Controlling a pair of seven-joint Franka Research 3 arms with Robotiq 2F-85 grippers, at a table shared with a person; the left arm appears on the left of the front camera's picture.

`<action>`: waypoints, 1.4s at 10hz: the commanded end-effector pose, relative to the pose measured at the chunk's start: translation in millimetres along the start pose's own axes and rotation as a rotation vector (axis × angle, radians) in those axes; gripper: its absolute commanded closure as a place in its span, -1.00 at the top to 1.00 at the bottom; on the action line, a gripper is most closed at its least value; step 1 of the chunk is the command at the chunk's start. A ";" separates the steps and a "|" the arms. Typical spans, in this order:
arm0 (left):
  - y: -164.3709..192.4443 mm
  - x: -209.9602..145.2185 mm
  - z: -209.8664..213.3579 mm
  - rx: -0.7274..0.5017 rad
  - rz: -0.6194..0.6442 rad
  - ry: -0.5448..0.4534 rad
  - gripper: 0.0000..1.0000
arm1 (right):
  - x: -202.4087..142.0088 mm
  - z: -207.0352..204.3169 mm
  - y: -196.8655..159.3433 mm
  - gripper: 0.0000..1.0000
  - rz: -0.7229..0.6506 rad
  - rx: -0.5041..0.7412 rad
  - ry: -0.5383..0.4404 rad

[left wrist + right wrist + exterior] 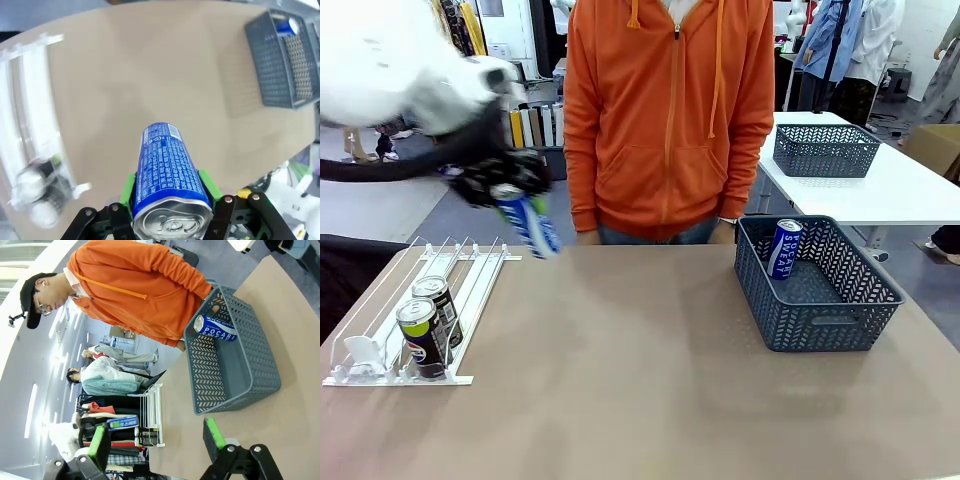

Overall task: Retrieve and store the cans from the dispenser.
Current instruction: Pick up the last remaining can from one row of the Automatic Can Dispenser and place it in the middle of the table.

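While the left claw [503, 180] clamps a tilted blue can [530, 226], the basket [820, 325] sits well apart, rightward across the desk [640, 390].

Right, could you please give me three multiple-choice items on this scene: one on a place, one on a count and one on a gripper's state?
1. Where is the free blue can? A. in the basket; B. in the dispenser; C. in the person's hand.
2. How many black cans sit in the dispenser? A. one; B. two; C. four.
3. What is the left gripper doing? A. hanging open; B. shut on a black can; C. shut on a blue can.
Answers: 1 A, it stands at the basket's far end. 2 B, one behind the other near the front stop. 3 C, the green pads clamp its sides.
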State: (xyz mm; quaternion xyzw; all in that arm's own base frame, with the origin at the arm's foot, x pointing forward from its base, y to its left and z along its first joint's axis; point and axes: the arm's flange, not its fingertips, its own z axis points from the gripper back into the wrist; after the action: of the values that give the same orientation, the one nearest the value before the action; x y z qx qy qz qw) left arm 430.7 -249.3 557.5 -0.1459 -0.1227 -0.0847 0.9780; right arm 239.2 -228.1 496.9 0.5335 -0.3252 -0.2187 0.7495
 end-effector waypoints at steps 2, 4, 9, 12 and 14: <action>-85.7 5.8 -101.2 0.137 -0.169 0.146 -1.00 | 2.2 -2.2 0.9 1.00 0.021 0.029 -0.016; -116.2 -1.6 -170.6 0.153 -0.228 0.177 -1.00 | 2.2 -2.2 0.9 1.00 0.021 0.029 -0.016; -120.2 -13.2 -206.5 0.167 -0.325 0.247 -1.00 | 2.2 -2.2 0.9 1.00 0.021 0.029 -0.016; -119.1 -12.0 -206.9 0.197 -0.329 0.258 -0.47 | 2.2 -2.2 0.9 1.00 0.021 0.029 -0.016; -122.0 -14.3 -205.3 0.215 -0.351 0.233 1.00 | 2.2 -2.2 0.9 1.00 0.021 0.029 -0.016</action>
State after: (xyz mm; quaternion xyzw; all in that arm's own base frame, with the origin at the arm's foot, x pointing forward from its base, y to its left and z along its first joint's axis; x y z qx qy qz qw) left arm 437.2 -426.7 390.2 -0.0229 -0.0243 -0.2503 0.9676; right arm 239.2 -228.1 496.9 0.5331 -0.3251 -0.2189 0.7498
